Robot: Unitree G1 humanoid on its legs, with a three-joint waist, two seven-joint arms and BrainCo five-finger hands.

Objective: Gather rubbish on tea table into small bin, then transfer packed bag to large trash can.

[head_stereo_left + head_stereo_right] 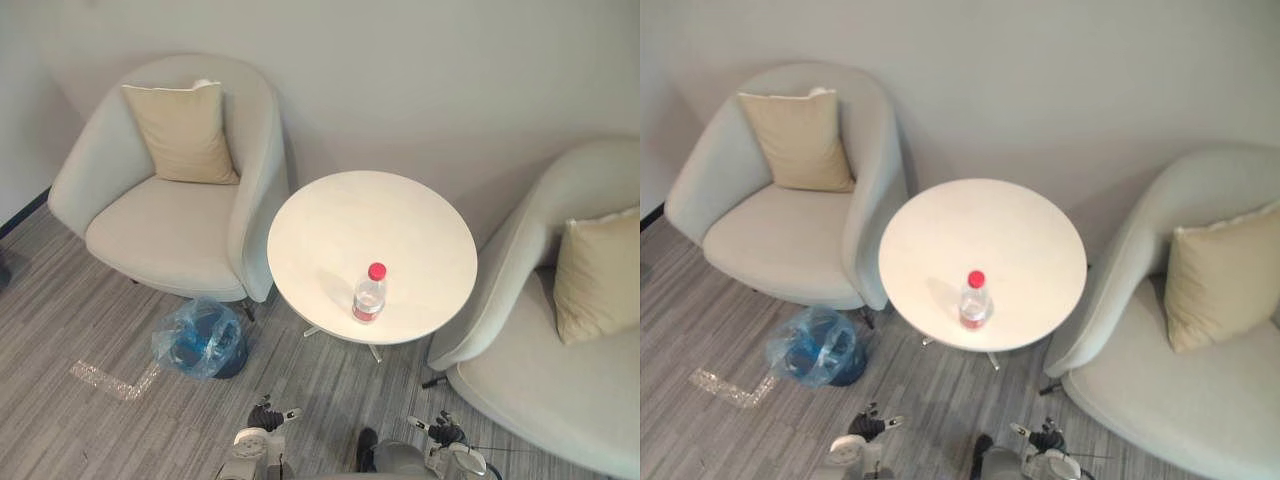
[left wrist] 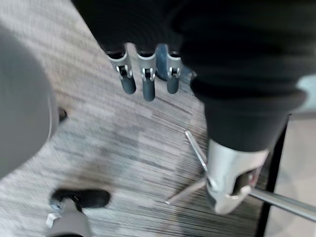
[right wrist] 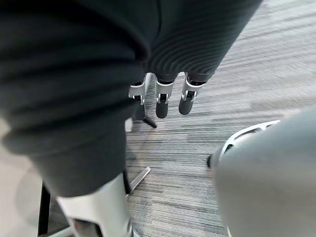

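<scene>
Evidently nothing gathered yet. Just one piece of rubbish on the round white bench: a clear plastic bottle with a red cap. Stands upright toward the near edge, label low on the body, well apart from anything else. Probably an easy pick from the front, with bare benchtop all round and room for fingers on either side.

Down on the grey floor, the small bin: dark, lined with a translucent blue bag that puffs up loosely over the rim. Sits just beside the front of the left armchair and near the bench's foot, on the robot's left. Mouth faces upward, so likely ready to take a dropped bottle without further opening. Bag not yet packed or tied, judging by the loose top.

Left hand low at the bottom of the head view, over the floor, fingers straight and slack, nothing in them. Right hand likewise low, by the right armchair, fingers hanging straight toward the floor, released and carrying nothing. Both well short of the bench, in what looks like a resting pose before the first reach.

Right hand nearer the bottle, left nearer the bin. Tan cushions on both chairs, no part of the job. Large trash can: cannot place.
</scene>
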